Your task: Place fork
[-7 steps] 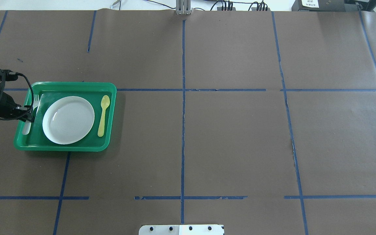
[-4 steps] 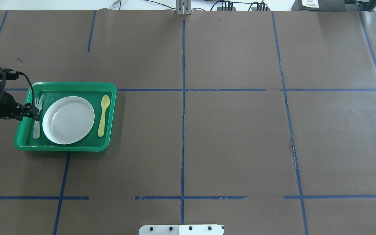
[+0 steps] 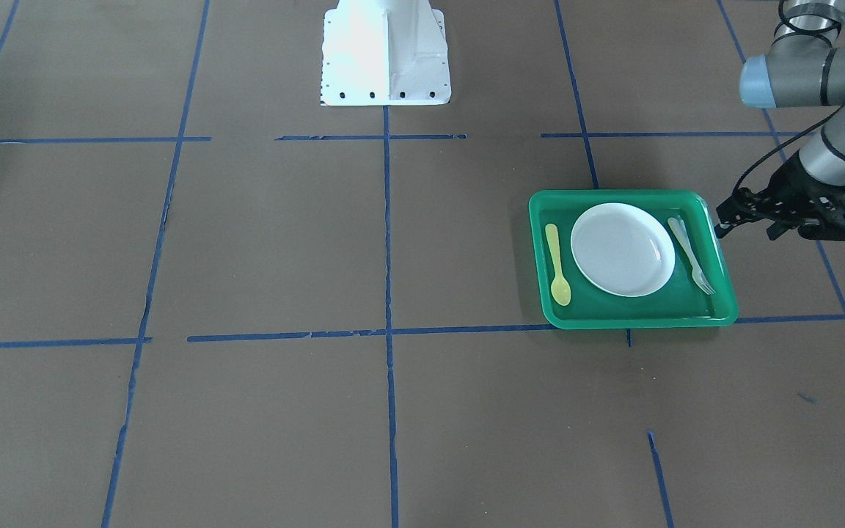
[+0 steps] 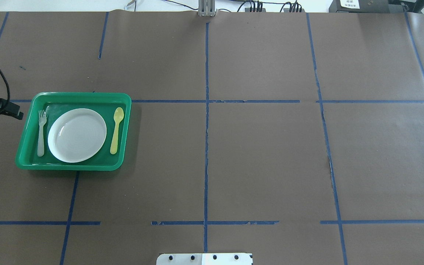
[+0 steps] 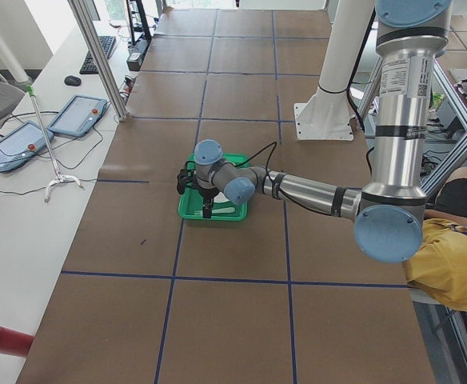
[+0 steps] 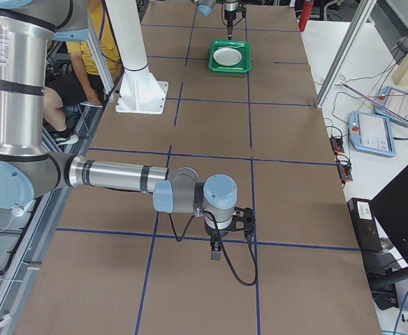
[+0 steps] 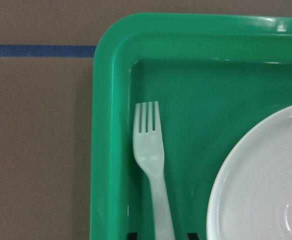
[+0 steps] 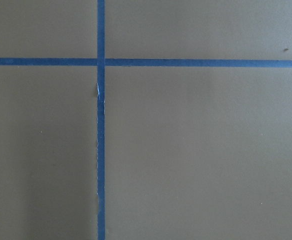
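Note:
The pale whitish fork (image 4: 42,132) lies flat in the green tray (image 4: 76,96), along its left side beside the white plate (image 4: 77,135), tines towards the far edge. It also shows in the front-facing view (image 3: 690,255) and the left wrist view (image 7: 153,165). My left gripper (image 4: 15,110) is open and empty, raised just outside the tray's left rim; it also shows in the front-facing view (image 3: 741,221). My right gripper (image 6: 216,250) shows only in the exterior right view, over bare table far from the tray, and I cannot tell whether it is open or shut.
A yellow spoon (image 4: 116,129) lies in the tray to the right of the plate. The robot's white base (image 3: 384,51) stands at the table's middle near edge. Blue tape lines cross the brown table. A seated person (image 5: 449,256) is beside the table.
The left gripper let go of the fork, which settled flat beside the plate. The gripper then rose and drew back left, out past the tray's rim.

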Motion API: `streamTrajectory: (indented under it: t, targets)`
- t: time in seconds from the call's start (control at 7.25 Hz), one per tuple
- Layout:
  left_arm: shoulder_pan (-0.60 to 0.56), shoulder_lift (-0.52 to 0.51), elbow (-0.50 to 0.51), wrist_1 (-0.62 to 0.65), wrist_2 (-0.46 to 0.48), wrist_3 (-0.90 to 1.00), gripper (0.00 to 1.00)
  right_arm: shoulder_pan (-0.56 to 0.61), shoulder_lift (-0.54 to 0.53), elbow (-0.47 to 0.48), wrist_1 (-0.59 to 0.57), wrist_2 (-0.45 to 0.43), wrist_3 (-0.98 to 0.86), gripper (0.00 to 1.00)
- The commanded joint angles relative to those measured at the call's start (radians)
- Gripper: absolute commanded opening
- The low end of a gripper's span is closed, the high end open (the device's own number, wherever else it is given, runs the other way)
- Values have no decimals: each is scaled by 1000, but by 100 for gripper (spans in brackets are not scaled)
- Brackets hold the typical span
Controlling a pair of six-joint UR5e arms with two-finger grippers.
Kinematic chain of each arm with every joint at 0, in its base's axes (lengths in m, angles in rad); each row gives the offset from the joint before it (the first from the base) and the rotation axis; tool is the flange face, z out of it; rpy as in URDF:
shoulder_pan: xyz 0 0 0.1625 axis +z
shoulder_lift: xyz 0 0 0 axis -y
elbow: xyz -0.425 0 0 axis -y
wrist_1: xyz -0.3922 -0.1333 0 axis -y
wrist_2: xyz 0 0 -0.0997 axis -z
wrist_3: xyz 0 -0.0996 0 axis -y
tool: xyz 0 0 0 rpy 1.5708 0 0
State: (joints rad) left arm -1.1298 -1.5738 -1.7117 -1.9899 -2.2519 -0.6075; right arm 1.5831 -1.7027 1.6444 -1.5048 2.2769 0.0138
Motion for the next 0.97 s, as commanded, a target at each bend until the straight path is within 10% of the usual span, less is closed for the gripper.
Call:
streamTrajectory:
  t: [0.0, 0.28, 0.83]
  targets:
    - [-262, 18, -5, 200, -23, 440, 100, 0, 0, 0, 0, 0, 0, 100]
    - [-449, 29, -2, 366, -15, 694, 100, 0, 0, 0, 0, 1, -2, 100]
    - [-472, 54, 3, 418, -26, 704, 100, 0, 0, 0, 0, 1, -2, 100]
